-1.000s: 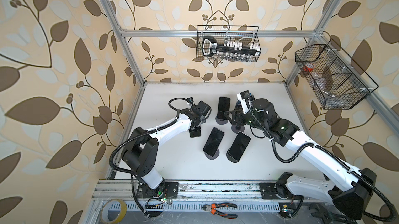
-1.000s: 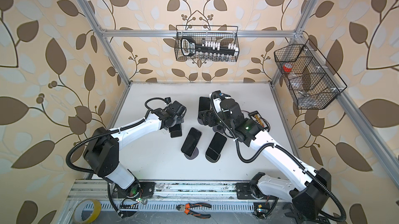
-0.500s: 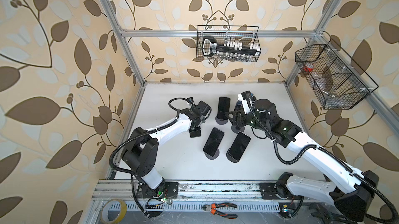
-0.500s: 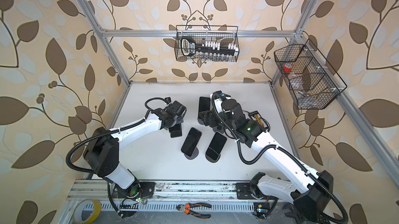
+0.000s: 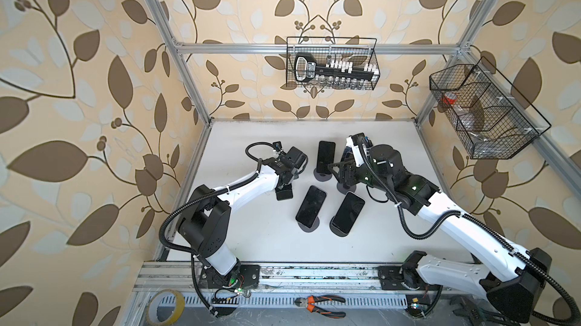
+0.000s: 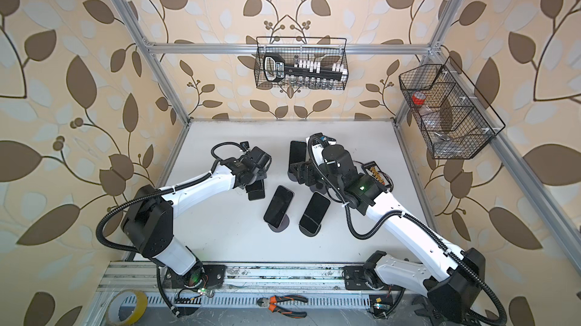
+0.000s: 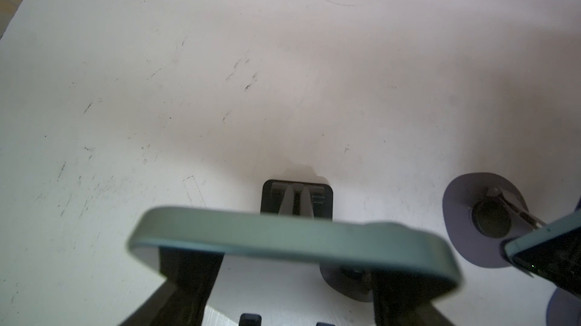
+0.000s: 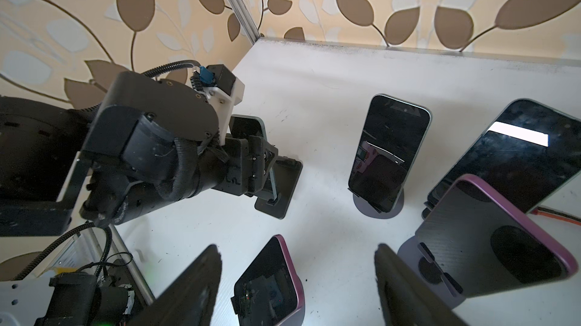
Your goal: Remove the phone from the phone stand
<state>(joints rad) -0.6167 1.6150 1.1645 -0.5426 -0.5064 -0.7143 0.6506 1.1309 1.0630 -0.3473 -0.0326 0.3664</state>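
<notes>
The left tool [image 8: 259,159] has just squeezed in. A moment ago its fingers [image 7: 188,264] stood wider apart. Now they sit snug on the phone [image 7: 292,239], and it looks like they grip it. In the left wrist view the tips are hidden under the phone's top edge, so the touch itself cannot be seen. The left arm has hardly moved while this happened.

The phone is not out yet. It is upright in the stand [image 8: 279,189], a black one with a square foot. The stand is on the left side of the worktop [image 5: 251,239], about halfway between near and far. In the left wrist view the stand's foot shows just behind the phone.

So the grabbing part looks done, and the lifting part is next. The phone will likely need to go up and away from the stand's little lip. Nothing holds the stand down. It may tip or come up with the phone if the pull is crooked.

The right tool [image 8: 297,249] has its fingers apart and holds nothing. It hangs over the stands on the right and has stayed about where it was. A purple phone [image 8: 270,280] shows between its fingers, lower down, and does not look touched.

The other phones [image 5: 311,211] stand just to the right of the left tool. A lift should stay clear of them.
</notes>
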